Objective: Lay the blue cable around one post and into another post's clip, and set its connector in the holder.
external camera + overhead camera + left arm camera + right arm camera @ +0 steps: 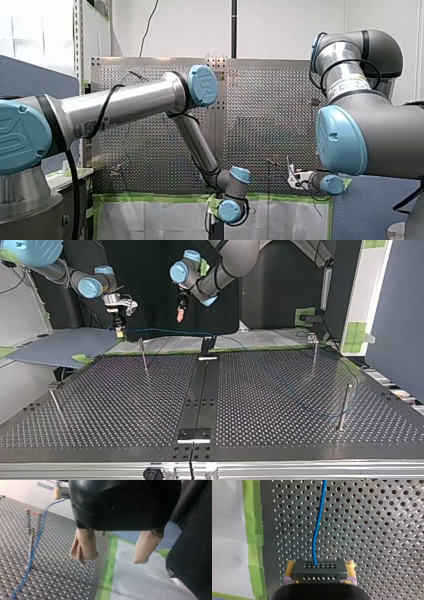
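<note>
Across perforated table (275, 390), blue cable (318, 522), green tape (253, 517) edging

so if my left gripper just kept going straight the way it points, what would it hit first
Probably the perforated table, at its edge by the green tape: the left gripper, open and empty, points down there. Nothing shows in between, though depth is unclear.

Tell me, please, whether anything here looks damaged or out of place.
One beige pad on my left gripper looks wrinkled and frayed at its tip, unlike the smooth other pad. Otherwise nothing stands out: the blue cable leaves the connector in my right gripper without kinks.
</note>
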Action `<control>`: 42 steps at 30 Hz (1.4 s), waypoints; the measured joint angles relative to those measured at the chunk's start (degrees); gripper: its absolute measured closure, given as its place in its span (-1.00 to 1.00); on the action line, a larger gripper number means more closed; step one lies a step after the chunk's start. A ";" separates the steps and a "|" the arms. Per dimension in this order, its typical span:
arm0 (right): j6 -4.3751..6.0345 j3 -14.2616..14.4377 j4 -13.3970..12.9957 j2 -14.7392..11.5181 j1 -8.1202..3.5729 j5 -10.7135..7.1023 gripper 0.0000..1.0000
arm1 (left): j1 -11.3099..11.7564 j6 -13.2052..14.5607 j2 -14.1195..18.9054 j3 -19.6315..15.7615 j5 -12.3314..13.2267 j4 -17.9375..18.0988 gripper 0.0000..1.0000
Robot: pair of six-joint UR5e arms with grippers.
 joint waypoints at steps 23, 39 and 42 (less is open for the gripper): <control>0.25 0.01 -0.31 0.00 -0.06 -0.09 1.00 | -1.60 2.55 4.36 1.23 -0.23 -1.50 -1.00; 0.03 0.00 0.42 0.00 0.22 0.03 1.00 | -0.08 2.28 4.33 3.56 -1.80 -0.43 -1.00; 0.01 0.01 0.46 0.00 0.31 0.01 1.00 | 0.35 2.43 4.31 3.88 -2.38 -0.16 -1.00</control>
